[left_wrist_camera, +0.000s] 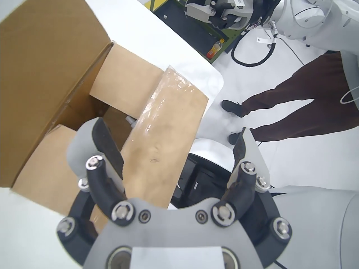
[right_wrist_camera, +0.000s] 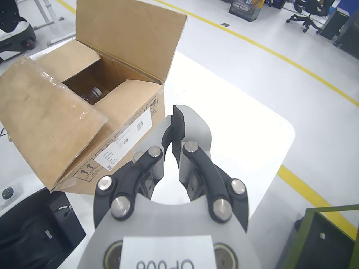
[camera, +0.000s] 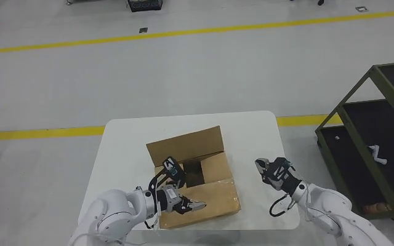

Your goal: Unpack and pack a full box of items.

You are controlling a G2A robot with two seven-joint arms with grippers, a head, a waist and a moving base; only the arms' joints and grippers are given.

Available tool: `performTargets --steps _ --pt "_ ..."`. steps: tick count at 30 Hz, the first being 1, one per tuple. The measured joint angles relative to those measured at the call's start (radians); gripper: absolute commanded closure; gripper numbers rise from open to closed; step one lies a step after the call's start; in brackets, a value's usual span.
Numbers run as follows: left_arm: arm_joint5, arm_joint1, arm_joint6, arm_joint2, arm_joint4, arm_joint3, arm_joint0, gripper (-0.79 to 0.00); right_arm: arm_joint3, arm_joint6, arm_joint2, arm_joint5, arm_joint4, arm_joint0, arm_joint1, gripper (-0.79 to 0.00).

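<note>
An open cardboard box [camera: 184, 147] stands in the middle of the white table [camera: 129, 154], its far flap upright. Its near flap [left_wrist_camera: 168, 118], with clear tape along one edge, slants out over the table's front edge. My left gripper [camera: 189, 206] is open at that flap; in the left wrist view the flap runs up between the fingers [left_wrist_camera: 105, 141]. Deep in the box [right_wrist_camera: 126, 34] lies a clear bottle with a grey cap [right_wrist_camera: 95, 92]. My right gripper [right_wrist_camera: 175, 118] is shut and empty, hovering over the table to the right of the box [camera: 263, 166].
A green metal cart [camera: 363, 123] stands off the table's right side, with an orange bottle [left_wrist_camera: 216, 48] at its foot. Bare table [right_wrist_camera: 238, 118] lies to the right of the box and behind it.
</note>
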Motion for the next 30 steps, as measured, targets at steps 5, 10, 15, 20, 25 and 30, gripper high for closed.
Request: performTargets --steps 5,10,15,20,25,30 --pt "0.041 -0.007 -0.056 0.080 -0.037 0.072 -0.087 -0.785 -0.008 -0.004 0.021 -0.003 -0.017 -0.028 -0.002 0.000" --pt "0.125 -0.020 -0.083 0.156 -0.096 0.149 -0.182 -0.785 0.000 0.006 0.028 -0.021 -0.012 -0.031 -0.009 0.000" --pt "0.126 -0.021 -0.082 0.158 -0.099 0.151 -0.184 -0.785 0.012 0.025 0.028 -0.029 -0.007 -0.024 -0.017 0.000" --pt "0.129 -0.021 -0.074 0.160 -0.098 0.153 -0.180 -0.785 0.031 0.046 0.015 -0.043 0.007 -0.011 -0.027 0.000" --pt "0.163 -0.025 -0.024 0.184 -0.128 0.197 -0.189 -0.785 0.055 0.062 -0.012 -0.059 0.004 0.019 -0.040 0.000" --pt "0.182 -0.033 -0.028 0.216 -0.171 0.286 -0.251 -0.785 0.080 0.066 -0.023 -0.068 0.005 0.038 -0.051 0.000"
